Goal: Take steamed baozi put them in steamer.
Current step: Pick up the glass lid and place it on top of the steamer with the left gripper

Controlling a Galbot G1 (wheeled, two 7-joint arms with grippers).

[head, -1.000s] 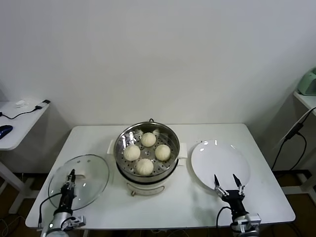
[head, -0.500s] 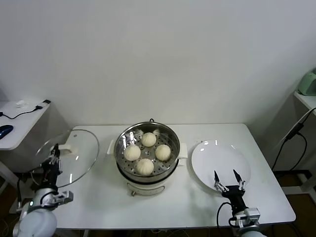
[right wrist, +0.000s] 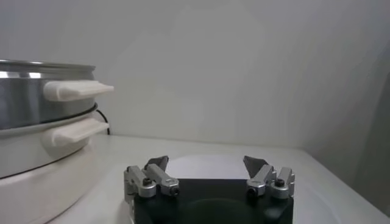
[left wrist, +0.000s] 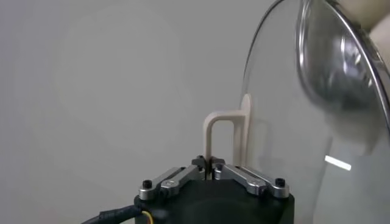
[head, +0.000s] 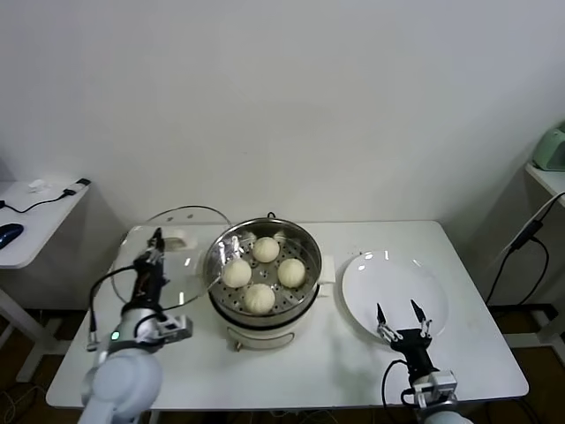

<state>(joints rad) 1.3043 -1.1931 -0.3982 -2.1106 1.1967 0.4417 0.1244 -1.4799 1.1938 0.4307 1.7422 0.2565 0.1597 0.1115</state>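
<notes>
Several cream-white steamed baozi (head: 266,249) lie on the perforated tray inside the shiny steamer (head: 305,244) at the table's middle. My left gripper (head: 156,237) is shut on the cream handle (left wrist: 222,125) of the round glass lid (head: 187,261). It holds the lid tilted in the air, just left of the steamer. In the left wrist view my left gripper (left wrist: 209,163) has its jaws pinched on the handle's leg. My right gripper (head: 399,311) stands open and holds nothing, over the near edge of the white plate (head: 393,278). The right wrist view shows my right gripper (right wrist: 207,163) and the steamer's side (right wrist: 30,91).
The white plate is bare. A side table (head: 35,221) at far left carries a cable and a mouse. A pale green appliance (head: 552,146) sits on a shelf at far right. The steamer's white handles (right wrist: 76,90) stick out toward the plate.
My left gripper lifted the glass lid off the table's front left and carried it up and right, to beside the steamer. The right gripper barely shifted.
</notes>
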